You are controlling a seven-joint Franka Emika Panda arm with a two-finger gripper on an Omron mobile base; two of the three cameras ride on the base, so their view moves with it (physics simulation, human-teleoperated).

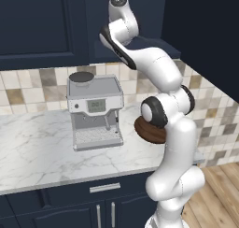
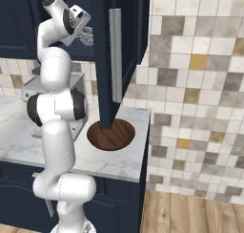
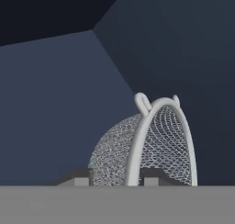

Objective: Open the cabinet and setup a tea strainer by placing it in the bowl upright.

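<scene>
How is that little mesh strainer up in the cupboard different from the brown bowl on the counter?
The tea strainer is silvery see-through wire mesh; the bowl is solid dark brown wood. The strainer sits up inside the open cabinet, between the fingers of the robot's tool; the bowl rests alone on the marble counter beside the coffee machine. The strainer looks domed and deep, the bowl wide and shallow. Both are round.

Silvery-grey mesh tea strainer, dark navy cabinet, dark brown wood-grained bowl, white-veined marble counter.
</scene>
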